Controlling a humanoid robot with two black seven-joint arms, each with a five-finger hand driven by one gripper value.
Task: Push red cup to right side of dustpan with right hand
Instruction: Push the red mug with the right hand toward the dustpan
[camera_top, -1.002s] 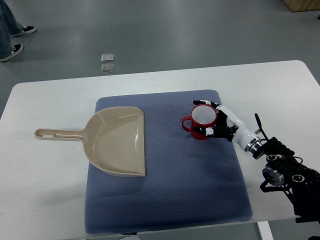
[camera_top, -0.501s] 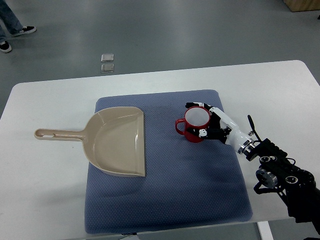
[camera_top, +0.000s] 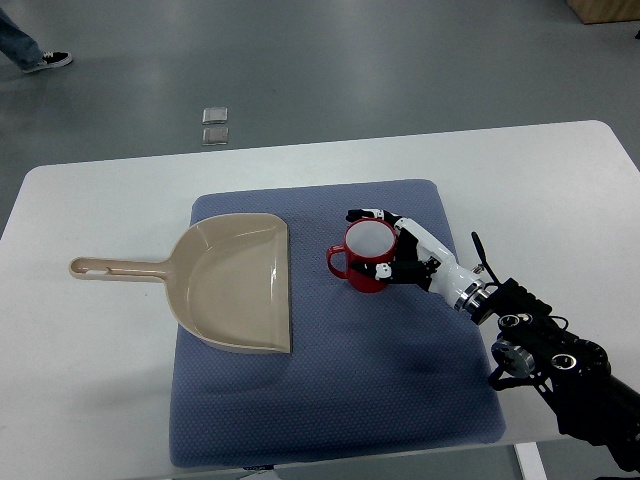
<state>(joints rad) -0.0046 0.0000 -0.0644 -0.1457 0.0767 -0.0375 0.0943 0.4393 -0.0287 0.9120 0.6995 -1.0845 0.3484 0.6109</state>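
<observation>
The white-and-black right hand cups its fingers around the right flank of the upright red ceramic cup, whose handle points left; bare blue quilted mat separates cup from the beige plastic dustpan's straight right edge

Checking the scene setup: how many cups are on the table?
1. The red cup stands on the blue mat, right of the dustpan, with the right hand against it. None seem hidden.
</observation>
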